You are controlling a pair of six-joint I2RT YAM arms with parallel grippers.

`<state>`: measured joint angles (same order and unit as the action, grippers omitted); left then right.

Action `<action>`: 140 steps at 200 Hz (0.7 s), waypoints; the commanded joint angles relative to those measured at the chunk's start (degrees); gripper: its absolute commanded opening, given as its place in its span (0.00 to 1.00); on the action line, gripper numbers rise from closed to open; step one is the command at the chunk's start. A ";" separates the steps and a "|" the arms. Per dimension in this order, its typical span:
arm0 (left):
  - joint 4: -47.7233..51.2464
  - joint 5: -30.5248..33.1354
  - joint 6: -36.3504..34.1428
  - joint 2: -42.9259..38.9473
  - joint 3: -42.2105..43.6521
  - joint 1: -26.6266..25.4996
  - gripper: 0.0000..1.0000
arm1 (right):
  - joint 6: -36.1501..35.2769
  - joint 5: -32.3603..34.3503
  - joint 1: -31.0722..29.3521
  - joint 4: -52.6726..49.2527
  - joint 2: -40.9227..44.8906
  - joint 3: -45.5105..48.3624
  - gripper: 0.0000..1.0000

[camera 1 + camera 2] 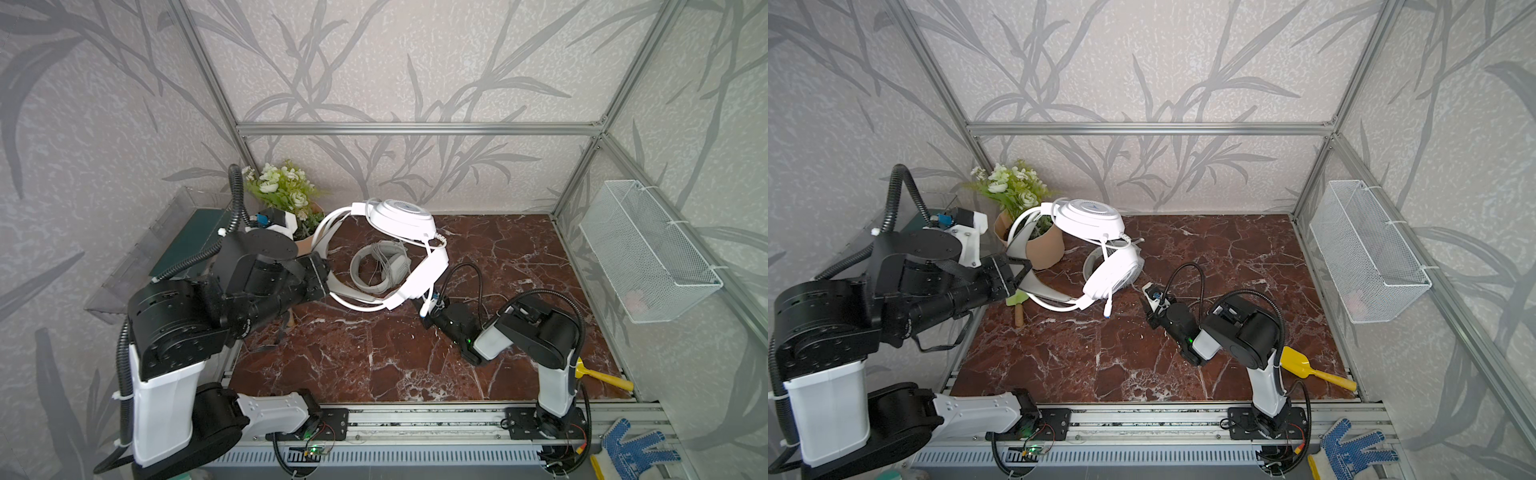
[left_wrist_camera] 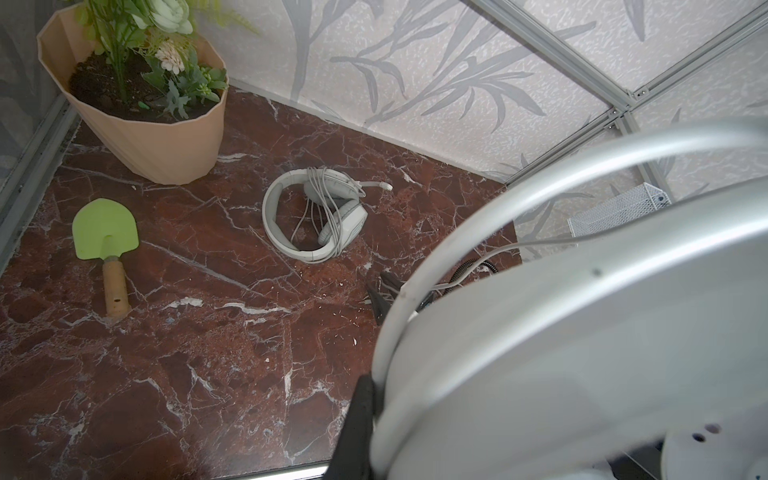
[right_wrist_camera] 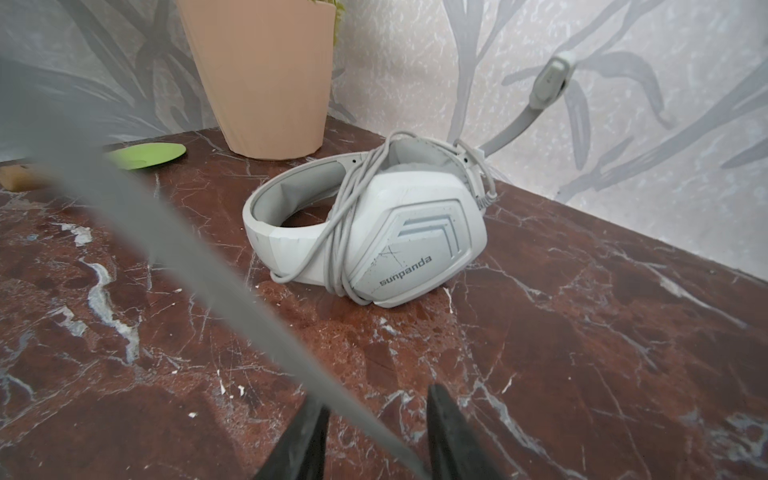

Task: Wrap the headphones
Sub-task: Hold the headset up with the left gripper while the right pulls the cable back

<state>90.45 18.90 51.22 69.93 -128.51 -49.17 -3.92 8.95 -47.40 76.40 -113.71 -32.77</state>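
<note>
The glossy white headphones (image 1: 399, 218) (image 1: 1088, 216) hang in the air over the back left of the table. My left gripper (image 1: 328, 278) (image 1: 1021, 274) (image 2: 374, 415) is shut on their headband (image 2: 540, 332). A thin pale cable (image 3: 232, 266) runs down from them between the fingers of my right gripper (image 1: 430, 305) (image 1: 1148, 299) (image 3: 376, 415), whose jaws stand apart around it. The greyish-white headphones (image 1: 380, 266) (image 2: 311, 216) (image 3: 374, 232) lie on the marble table with their cable wound round a cup and the headband.
A beige flower pot (image 1: 1044, 249) (image 2: 158, 137) stands at the back left, with a green toy shovel (image 2: 106, 232) in front of it. A yellow shovel (image 1: 1308, 368) lies by the right arm's base. A wire basket (image 1: 648, 249) hangs on the right wall.
</note>
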 commanded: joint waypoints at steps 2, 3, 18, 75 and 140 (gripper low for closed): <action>-2.88 1.76 2.33 -0.33 -2.11 0.04 0.00 | 1.15 1.38 0.20 1.08 -1.54 -1.06 0.36; -2.86 1.76 2.36 -0.28 -2.19 0.04 0.00 | 1.18 1.40 0.20 1.14 -1.57 -1.06 0.36; -2.44 2.35 2.15 -0.10 -3.11 0.04 0.00 | 1.21 1.43 0.20 1.55 -1.69 -1.00 0.32; -2.97 5.35 0.84 -0.48 -3.33 0.04 0.00 | 2.23 -1.04 -0.32 2.09 -0.19 1.19 0.07; -4.42 9.64 -1.37 0.70 -1.88 1.02 0.00 | 1.31 -0.30 -9.05 -1.20 7.50 4.82 0.00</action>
<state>90.39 24.77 50.06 70.63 -130.34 -48.97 -1.19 7.68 -51.64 76.25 -111.31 -28.69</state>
